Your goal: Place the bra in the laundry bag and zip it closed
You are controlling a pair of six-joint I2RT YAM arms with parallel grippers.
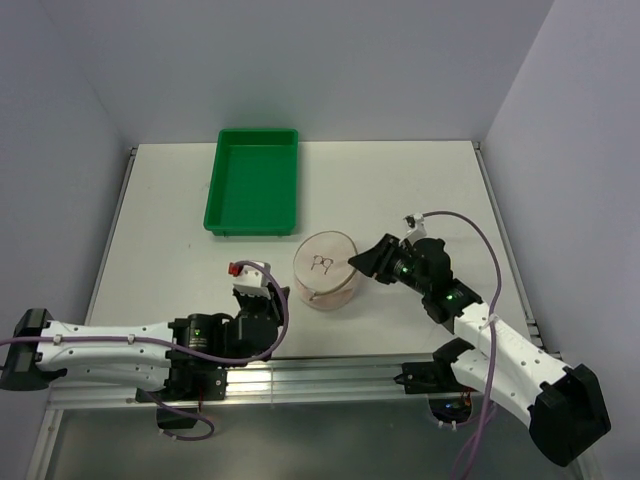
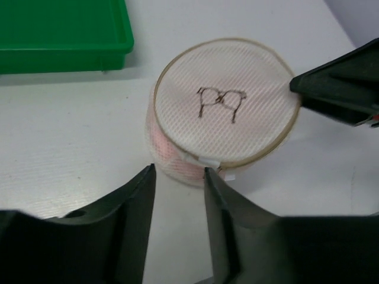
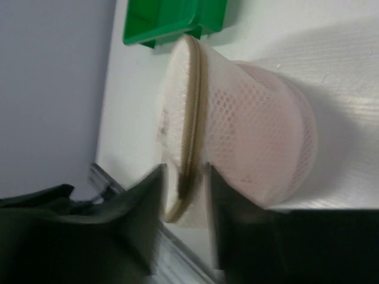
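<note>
The laundry bag (image 1: pixel 325 268) is a round white mesh pouch standing on the table, its flat face with the dark mark turned up. The bra shows only as pink through the mesh (image 2: pixel 169 148), and also in the right wrist view (image 3: pixel 260 112). My left gripper (image 2: pixel 177 173) is open and empty, its fingertips just short of the bag's near wall, with the white zipper tab (image 2: pixel 208 161) by its right finger. My right gripper (image 3: pixel 183 173) is open, and its jaws straddle the tan zipper rim (image 3: pixel 195 106) at the bag's right edge.
A green plastic tray (image 1: pixel 253 180) stands empty at the back of the table, behind the bag. The metal rail of the table's front edge (image 1: pixel 330 375) runs beneath both arms. White walls close in the left, back and right.
</note>
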